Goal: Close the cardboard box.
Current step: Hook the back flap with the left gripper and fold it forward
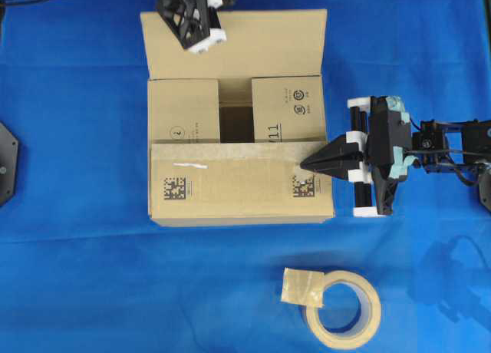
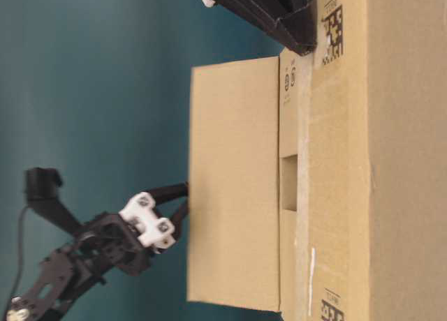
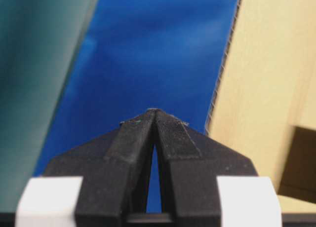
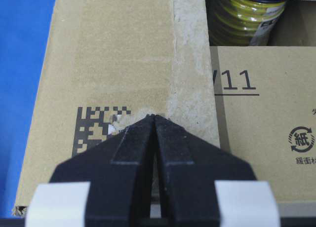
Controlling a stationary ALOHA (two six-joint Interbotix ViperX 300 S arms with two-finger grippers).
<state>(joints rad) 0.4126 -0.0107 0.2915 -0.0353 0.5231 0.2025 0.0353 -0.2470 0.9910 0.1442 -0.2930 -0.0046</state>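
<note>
Pressing its closed right end effector [image 1: 307, 166] on the near flap [image 1: 230, 180] pins the cardboard box [image 1: 238, 119] while the closed left end effector [image 1: 201, 47] waits behind the upright far flap [image 1: 253, 42]

Overhead, side (low), two wrists.

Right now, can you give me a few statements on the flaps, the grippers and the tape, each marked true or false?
1. The near long flap of the box is folded down. True.
2. The far long flap is folded down too. False: it is open, leaning outward.
3. The right gripper is shut, with its tip at the near flap. True.
4. The left gripper holds the tape roll. False: it is shut and empty, by the far flap; the roll lies on the blue cloth.
5. Both short flaps are folded in. True.
</note>
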